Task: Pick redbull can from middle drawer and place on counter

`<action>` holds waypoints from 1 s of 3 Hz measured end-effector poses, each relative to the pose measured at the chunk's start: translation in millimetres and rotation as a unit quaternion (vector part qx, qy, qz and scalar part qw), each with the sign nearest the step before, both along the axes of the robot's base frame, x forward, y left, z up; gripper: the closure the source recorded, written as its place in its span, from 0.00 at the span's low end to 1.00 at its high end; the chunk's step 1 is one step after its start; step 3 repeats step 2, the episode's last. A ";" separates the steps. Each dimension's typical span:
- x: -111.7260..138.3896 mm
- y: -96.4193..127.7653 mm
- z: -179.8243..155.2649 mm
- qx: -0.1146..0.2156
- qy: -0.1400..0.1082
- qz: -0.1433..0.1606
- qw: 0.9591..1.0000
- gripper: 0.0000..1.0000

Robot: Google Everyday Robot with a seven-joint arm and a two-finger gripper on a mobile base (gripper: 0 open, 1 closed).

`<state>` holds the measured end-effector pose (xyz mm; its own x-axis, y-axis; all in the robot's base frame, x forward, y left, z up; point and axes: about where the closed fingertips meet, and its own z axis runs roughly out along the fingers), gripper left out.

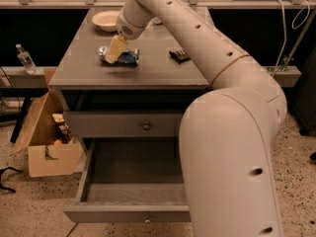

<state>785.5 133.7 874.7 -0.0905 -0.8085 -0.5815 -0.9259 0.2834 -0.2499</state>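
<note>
The redbull can (127,58), silver with blue patches, lies on its side on the left-middle of the grey counter (148,73). My gripper (116,49) reaches down from the back and is open at the can, one beige finger (115,49) across its front. The can rests on the counter top. The middle drawer (129,213) is pulled out wide below, and its dark grey floor shows nothing in it. My arm's large white body covers the drawer's right part.
A white bowl (105,19) sits at the counter's back left and a small dark object (178,56) to the can's right. A closed drawer front with a knob (146,126) is above the open drawer. A cardboard box (47,147) and a water bottle (24,58) stand left.
</note>
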 end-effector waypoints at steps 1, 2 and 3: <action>-3.3 -20.8 3.7 0.023 -0.002 0.009 1.000 0.00; -7.9 -68.7 23.8 0.047 -0.022 -0.001 0.999 0.00; -7.9 -68.7 23.8 0.047 -0.022 -0.001 0.999 0.00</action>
